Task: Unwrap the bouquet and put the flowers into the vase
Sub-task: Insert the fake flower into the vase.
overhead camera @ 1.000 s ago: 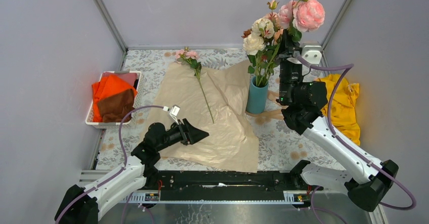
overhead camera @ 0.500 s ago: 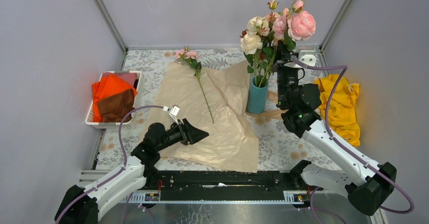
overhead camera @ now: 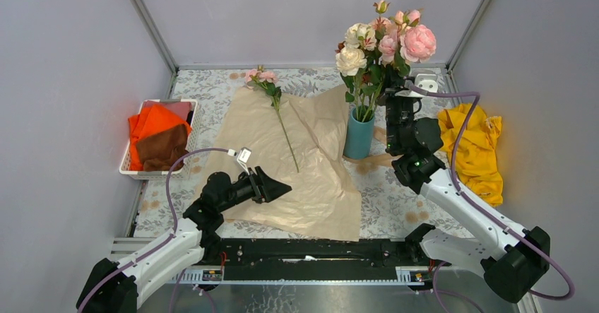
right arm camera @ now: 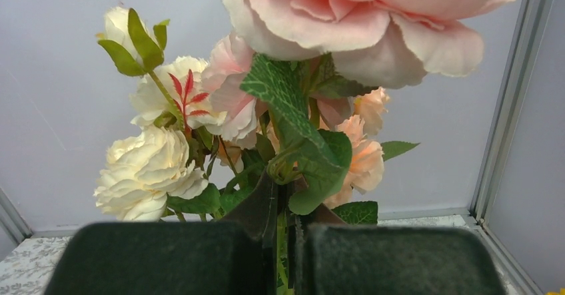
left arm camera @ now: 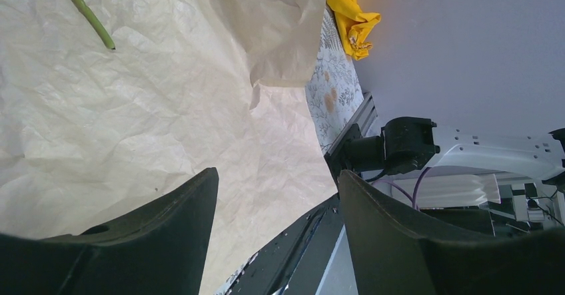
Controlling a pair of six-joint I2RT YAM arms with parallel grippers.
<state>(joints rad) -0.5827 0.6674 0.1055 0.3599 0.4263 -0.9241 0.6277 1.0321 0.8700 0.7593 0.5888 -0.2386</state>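
The flowers (overhead camera: 420, 42) are dropping lower into the vase (overhead camera: 359, 138), right gripper (right arm camera: 285, 242) clamping their stems to steer; left gripper (left arm camera: 276, 175) is idling open, empty.

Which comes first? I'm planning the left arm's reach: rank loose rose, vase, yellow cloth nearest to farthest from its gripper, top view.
1. Loose rose, on the paper just ahead of the left gripper.
2. Vase, ahead and right.
3. Yellow cloth, far right.

Floral-patterned table (overhead camera: 212, 87) — kraft paper (overhead camera: 318, 179), teal vase (overhead camera: 359, 138), white basket (overhead camera: 193, 119), yellow cloth (overhead camera: 477, 150)
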